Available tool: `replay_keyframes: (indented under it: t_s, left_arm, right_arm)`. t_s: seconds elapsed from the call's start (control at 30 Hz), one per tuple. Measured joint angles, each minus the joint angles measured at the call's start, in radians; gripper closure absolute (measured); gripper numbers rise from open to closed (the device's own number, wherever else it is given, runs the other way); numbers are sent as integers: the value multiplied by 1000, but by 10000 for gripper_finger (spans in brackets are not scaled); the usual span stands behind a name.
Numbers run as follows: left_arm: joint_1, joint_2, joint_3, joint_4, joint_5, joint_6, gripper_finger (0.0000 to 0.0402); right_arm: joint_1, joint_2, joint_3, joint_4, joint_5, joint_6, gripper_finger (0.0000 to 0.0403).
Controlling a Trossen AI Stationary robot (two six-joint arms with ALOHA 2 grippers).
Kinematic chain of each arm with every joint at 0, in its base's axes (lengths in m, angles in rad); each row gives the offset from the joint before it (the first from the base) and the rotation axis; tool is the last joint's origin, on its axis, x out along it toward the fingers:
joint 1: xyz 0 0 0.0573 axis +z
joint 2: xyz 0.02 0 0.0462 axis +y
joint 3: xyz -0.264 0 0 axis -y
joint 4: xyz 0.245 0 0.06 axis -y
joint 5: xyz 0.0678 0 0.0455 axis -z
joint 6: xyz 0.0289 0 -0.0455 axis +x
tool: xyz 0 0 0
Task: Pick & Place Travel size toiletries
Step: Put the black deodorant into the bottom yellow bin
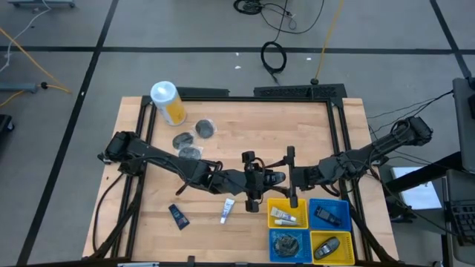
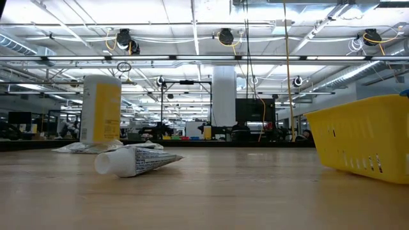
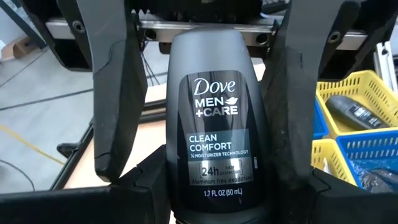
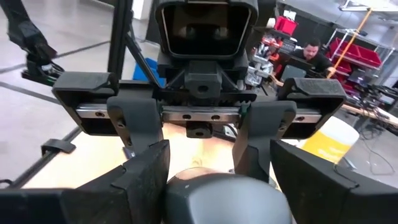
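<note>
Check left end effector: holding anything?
Yes. The left end effector is shut on the dark Dove bottle, its fingers pressing both sides.

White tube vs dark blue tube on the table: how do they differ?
The white tube is pale and slim; the dark blue tube is dark and wider. The white tube lies nearer the yellow bin; the dark blue tube lies farther left. Both lie flat on bare wood, ungripped.

A dark oval Dove bottle (image 3: 214,118) is held nearly level between the left gripper's (image 1: 261,180) fingers above the bench, while a white tube (image 1: 227,211) and a dark blue tube (image 1: 178,216) lie flat and three flat round grey packets (image 1: 191,139) sit near the back.
</note>
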Motion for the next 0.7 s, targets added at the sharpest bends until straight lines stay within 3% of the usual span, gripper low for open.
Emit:
replay_keyframes:
  t_s: [0.5,0.6,0.7]
  left_arm:
    - [-2,0,0,79,1,70,209]
    - [-2,0,0,83,1,81,209]
    - [-4,0,0,81,5,89,209]
  right_arm:
    - [7,-1,1,27,-25,30,155]
    - [25,0,1,47,-21,26,174]
    - [46,1,1,60,-18,19,217]
